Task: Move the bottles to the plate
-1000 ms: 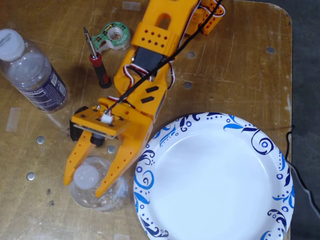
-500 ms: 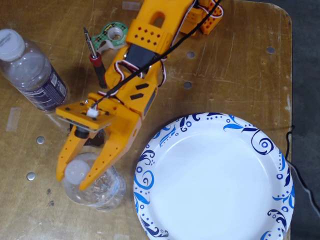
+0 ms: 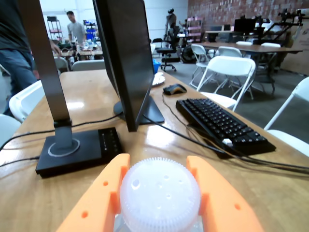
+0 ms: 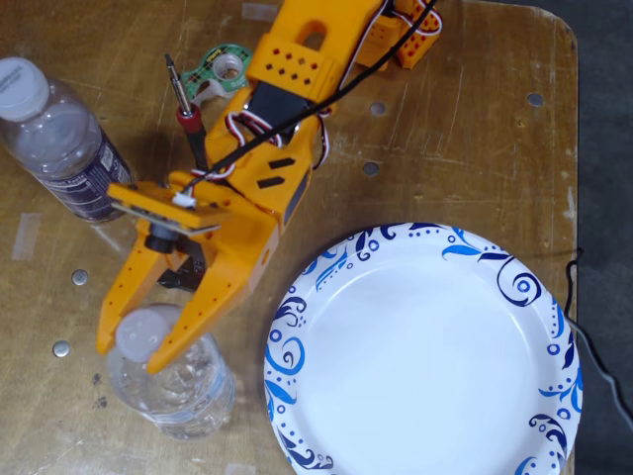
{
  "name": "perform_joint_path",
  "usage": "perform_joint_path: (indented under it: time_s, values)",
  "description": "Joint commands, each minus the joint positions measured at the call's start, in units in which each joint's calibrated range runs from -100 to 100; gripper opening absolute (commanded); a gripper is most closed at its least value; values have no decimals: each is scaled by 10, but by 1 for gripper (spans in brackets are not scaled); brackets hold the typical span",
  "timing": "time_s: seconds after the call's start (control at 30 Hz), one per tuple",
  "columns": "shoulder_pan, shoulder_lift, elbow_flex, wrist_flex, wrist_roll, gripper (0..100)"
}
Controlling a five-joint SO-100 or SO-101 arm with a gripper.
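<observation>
My orange claw (image 4: pixel 134 348) reaches down toward the lower left of the wooden table (image 4: pixel 465 139) in the fixed view, and the small clear bottle (image 4: pixel 173 381) stands right between my two fingers. Its white cap (image 4: pixel 148 332) sits in the gap near my fingertips, with one finger on each side of it. In the wrist view that ribbed cap (image 3: pixel 160 194) fills the space between my orange fingers (image 3: pixel 99 198), which flank it closely left and right. My claw is only partly open, about as wide as the cap; whether the fingers actually press on it, I cannot tell.

The bottle's clear body spreads out below and to the right of my fingertips in the fixed view, just beside the rim of the plate (image 4: pixel 297 346) but not on it. The plate lies to the right of my claw, white with blue swirls.

The larger bottle (image 4: pixel 59 139) with the dark label stands at the upper left, well apart from the plate and behind my wrist.

Beyond the cap, the wrist view shows a monitor (image 3: pixel 126 58) and a black keyboard (image 3: pixel 222 125).
</observation>
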Motion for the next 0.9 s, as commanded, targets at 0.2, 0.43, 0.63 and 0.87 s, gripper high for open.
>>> perform_joint_path:
  time_s: [0.2,0.43,0.63,0.87]
  values:
    - [-34,-59,-48,44,-2,10]
    - [-80,-217,37,172,-6,10]
    - [-124,-368,161,210,-6,10]
    - [-211,-447,274,200,-7,9]
